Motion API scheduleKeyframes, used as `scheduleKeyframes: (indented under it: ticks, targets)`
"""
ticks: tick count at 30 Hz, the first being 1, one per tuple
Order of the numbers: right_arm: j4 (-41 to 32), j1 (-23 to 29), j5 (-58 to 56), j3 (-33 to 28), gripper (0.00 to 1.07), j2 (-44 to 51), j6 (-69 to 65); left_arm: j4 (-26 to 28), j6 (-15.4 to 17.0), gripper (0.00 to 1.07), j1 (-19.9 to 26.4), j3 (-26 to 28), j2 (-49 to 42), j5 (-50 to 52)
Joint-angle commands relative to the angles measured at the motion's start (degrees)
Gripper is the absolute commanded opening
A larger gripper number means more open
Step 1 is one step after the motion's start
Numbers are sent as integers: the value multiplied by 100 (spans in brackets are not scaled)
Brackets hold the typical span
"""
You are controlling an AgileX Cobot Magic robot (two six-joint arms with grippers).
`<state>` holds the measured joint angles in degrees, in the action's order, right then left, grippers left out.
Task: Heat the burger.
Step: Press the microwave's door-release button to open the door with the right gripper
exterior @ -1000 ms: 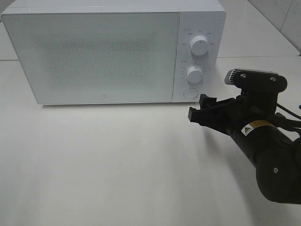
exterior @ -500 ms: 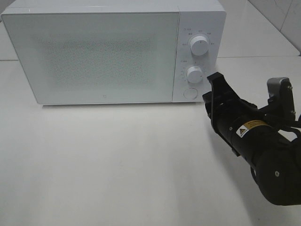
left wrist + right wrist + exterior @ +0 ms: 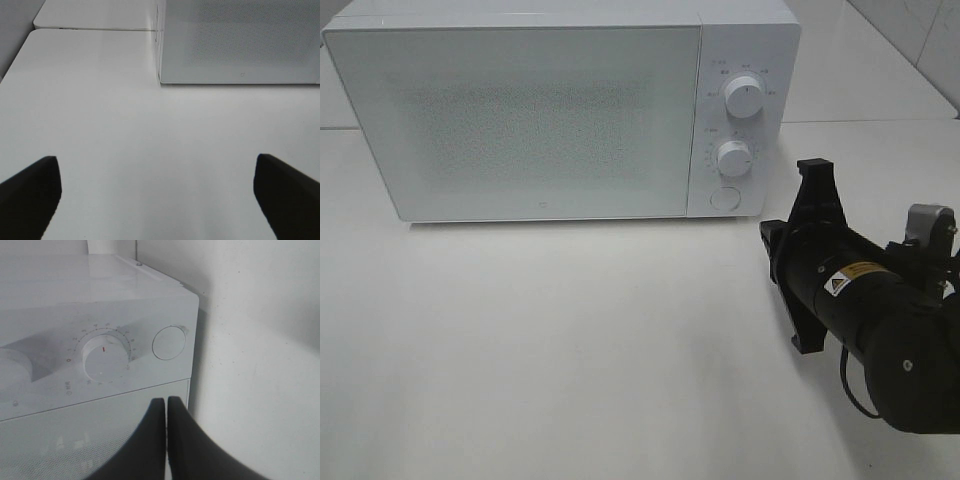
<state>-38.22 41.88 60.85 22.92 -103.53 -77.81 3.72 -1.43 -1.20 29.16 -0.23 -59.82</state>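
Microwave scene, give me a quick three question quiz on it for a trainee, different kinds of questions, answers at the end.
1. True or false: the microwave door stands open.
2. How many round knobs sit above the round button?
3. The right gripper is: A) wide open, B) shut on nothing, C) shut on a knob.
Key: 1 false; 2 two; 3 B.
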Motion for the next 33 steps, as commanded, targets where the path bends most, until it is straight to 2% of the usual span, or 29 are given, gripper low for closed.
scheduleKeyframes:
  ticks: [1, 15, 22, 33]
  targets:
    - [-109, 6, -69, 80, 0, 17, -6, 29, 17, 100, 29, -23, -115, 46]
    - [-292, -11, -132, 928, 0, -722, 0, 29, 17, 100, 29, -23, -115, 46]
    - [-80, -355, -602, 1495, 0, -1060, 17, 29, 17, 100, 29, -23, -115, 46]
    - [69, -647, -888, 2040, 0, -1352, 120, 29, 17, 100, 29, -23, -115, 46]
